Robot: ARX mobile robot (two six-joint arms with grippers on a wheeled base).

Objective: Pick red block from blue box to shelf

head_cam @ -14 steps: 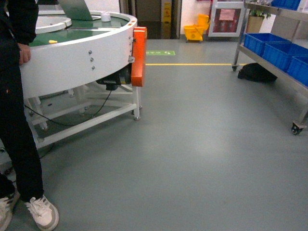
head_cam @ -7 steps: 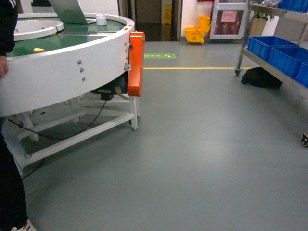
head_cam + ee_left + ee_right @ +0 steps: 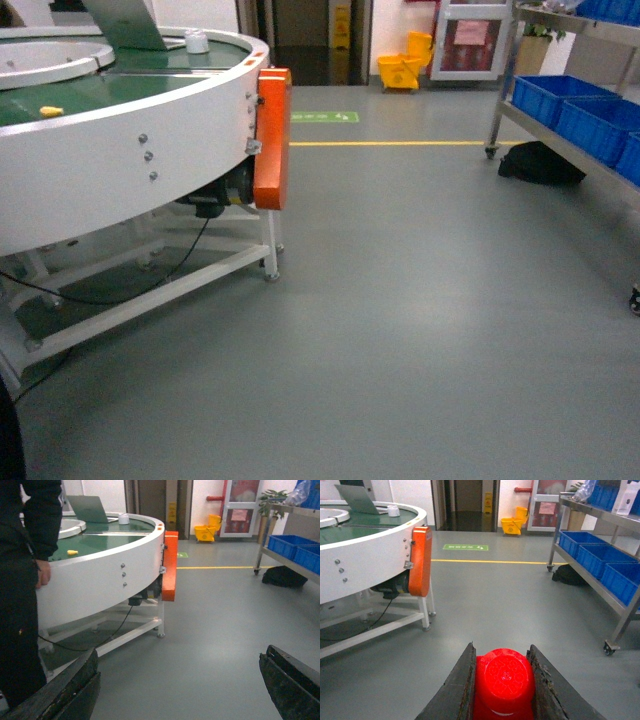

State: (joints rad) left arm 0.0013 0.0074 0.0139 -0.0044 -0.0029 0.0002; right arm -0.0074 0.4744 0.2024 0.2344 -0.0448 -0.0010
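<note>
Carrying stage: red block [image 3: 504, 681] clamped betw. the jaws of the right hand [image 3: 503, 687], i.e. pick done; left hand [image 3: 177, 690] spread wide, empty; shelf [image 3: 600, 575] at 2 o'clock w/ dark blue crates [image 3: 592, 552], placing left; blue box not in view.

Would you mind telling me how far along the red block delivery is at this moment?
Picking looks done: the right gripper is shut on the red block. The left gripper is open, holding nothing. Left to do: reach the shelf, which stands ahead on the right across open floor, and place the block there.
</note>
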